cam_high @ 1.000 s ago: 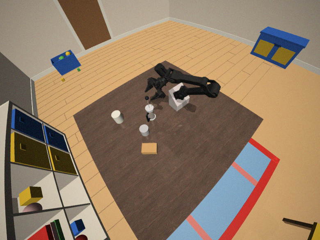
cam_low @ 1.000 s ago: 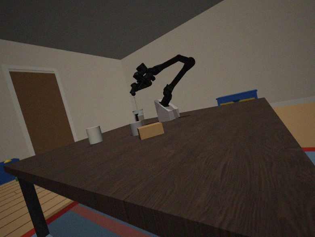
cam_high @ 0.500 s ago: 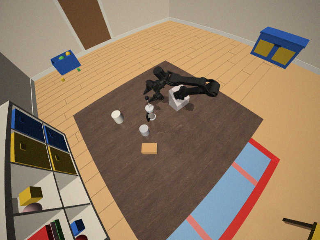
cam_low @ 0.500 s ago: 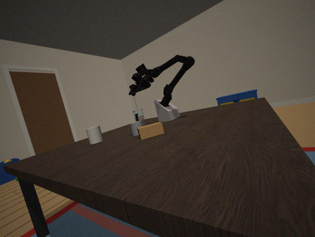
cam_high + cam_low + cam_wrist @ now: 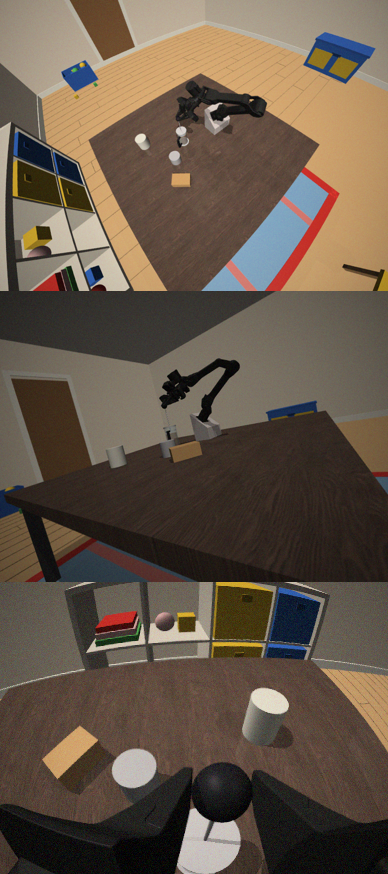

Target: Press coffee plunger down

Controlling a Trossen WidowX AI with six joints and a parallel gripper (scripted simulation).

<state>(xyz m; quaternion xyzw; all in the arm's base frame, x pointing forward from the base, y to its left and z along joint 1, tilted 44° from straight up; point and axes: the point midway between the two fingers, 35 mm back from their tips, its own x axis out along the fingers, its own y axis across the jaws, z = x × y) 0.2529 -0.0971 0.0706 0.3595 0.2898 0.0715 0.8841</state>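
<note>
The coffee press stands upright on the dark table (image 5: 219, 193) (image 5: 250, 484), with a white lid (image 5: 180, 130) (image 5: 220, 854) and a black handle (image 5: 179, 141) (image 5: 168, 434). Its thin plunger rod (image 5: 179, 125) (image 5: 167, 417) (image 5: 209, 830) stands tall above the lid. The black ball knob (image 5: 222, 794) tops the rod. My gripper (image 5: 178, 117) (image 5: 163, 405) (image 5: 222, 777) is shut on the knob, one fingertip against each side in the wrist view. In the top and exterior views the dark fingers and the knob blend together. The lower press is partly hidden in the exterior view.
A light grey cylinder (image 5: 174, 158) (image 5: 166, 449) (image 5: 134, 768) stands near the press on its handle side. A cream cylinder (image 5: 142, 141) (image 5: 116, 457) (image 5: 262, 719) stands farther off, and an orange block (image 5: 180, 179) (image 5: 186, 451) (image 5: 70, 752) lies beyond the grey cylinder.
</note>
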